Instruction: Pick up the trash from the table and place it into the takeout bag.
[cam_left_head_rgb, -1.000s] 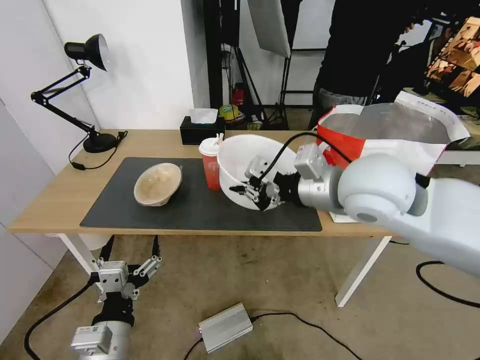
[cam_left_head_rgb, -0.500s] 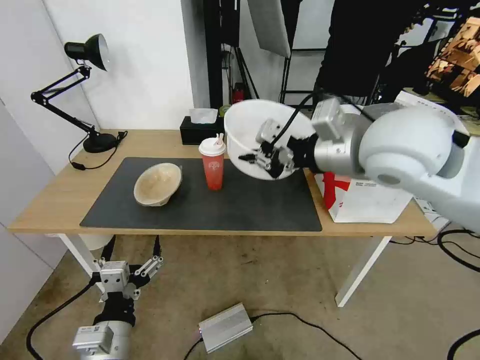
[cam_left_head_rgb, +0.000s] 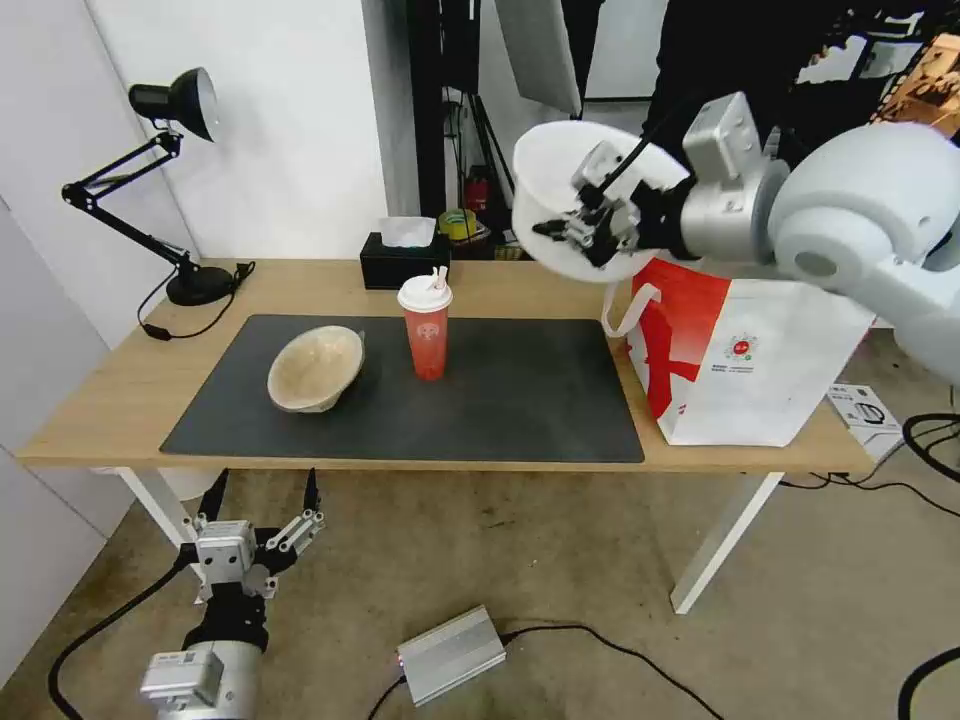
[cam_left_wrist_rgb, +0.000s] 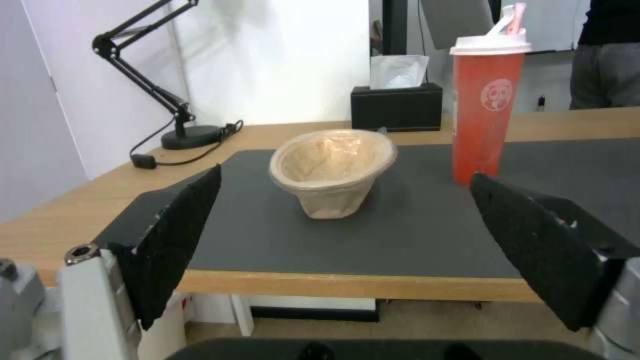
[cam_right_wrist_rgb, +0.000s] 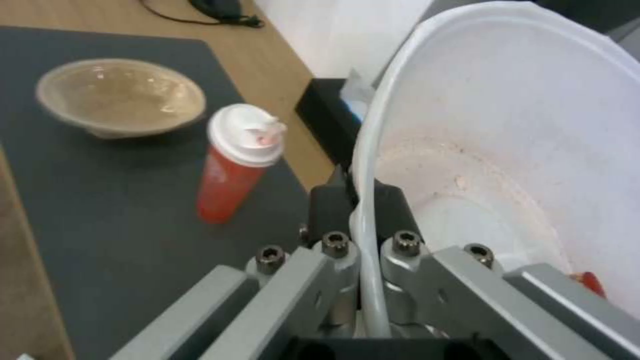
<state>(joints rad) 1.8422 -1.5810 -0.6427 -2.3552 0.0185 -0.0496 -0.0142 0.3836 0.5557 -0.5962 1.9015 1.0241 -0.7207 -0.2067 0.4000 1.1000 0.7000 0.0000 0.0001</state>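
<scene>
bowl in the air is showing white, reddish speckled stain inside. cup is showing red, white lid. other bowl is looking beige. mat is reading dark grey on a light-wood table. bag is showing white, red side panel, small round logo.

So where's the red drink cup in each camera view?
Head view: red drink cup upright on the dark mat, centre.
Left wrist view: cup to the right of the pulp bowl.
Right wrist view: cup beside the same bowl.
Shared landmark: the pulp bowl.
</scene>
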